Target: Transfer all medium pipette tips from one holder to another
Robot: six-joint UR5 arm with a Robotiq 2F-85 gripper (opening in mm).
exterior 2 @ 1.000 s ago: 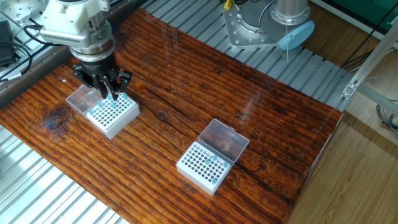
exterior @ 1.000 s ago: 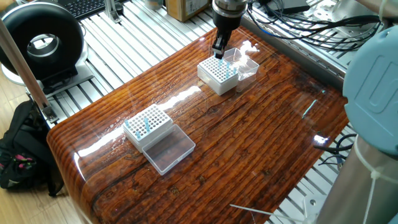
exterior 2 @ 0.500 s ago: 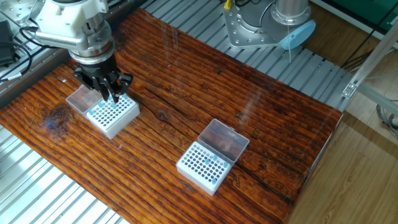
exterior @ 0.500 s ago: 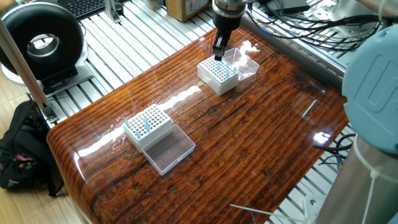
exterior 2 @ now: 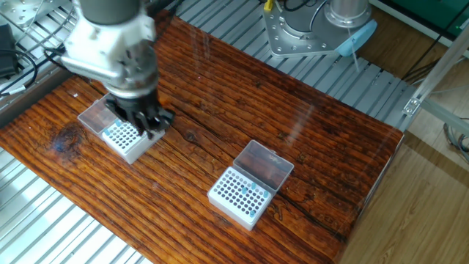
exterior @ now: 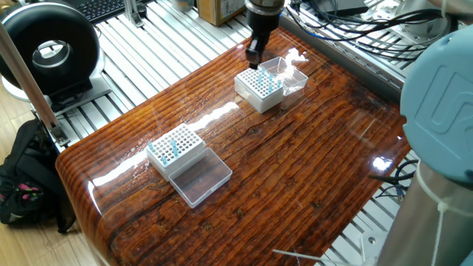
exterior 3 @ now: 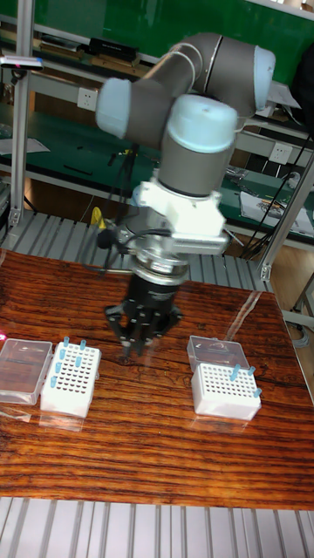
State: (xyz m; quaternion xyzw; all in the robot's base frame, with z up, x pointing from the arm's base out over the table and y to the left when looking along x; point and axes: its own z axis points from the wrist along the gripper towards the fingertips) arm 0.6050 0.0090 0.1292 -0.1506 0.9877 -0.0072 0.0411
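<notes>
My gripper (exterior 3: 133, 345) hangs well above the table, its fingers drawn together to a point; it looks shut. Anything as thin as a tip between them is too small to make out. It sits beside the upper-left corner of the far white holder (exterior: 259, 90), whose medium pipette tips (exterior: 273, 83) stand along its right side. Seen from the other side, the gripper (exterior 2: 150, 126) covers part of that holder (exterior 2: 123, 138). The second holder (exterior: 176, 150) carries a few tips (exterior: 174, 147) and lies well away from the gripper. Both holders (exterior 3: 68, 377) (exterior 3: 224, 391) flank the gripper in the tall view.
Clear lids lie open beside each holder (exterior: 201, 176) (exterior 2: 95, 114) (exterior 2: 264, 163). The arm's grey base (exterior: 440, 133) fills the right edge. Cables (exterior: 347, 26) run behind the table, and a black round device (exterior: 48, 52) stands off its far left corner.
The gripper has lifted off the far holder's grid and shifted sideways to its corner; the arm now covers more of that holder in the other fixed view.
</notes>
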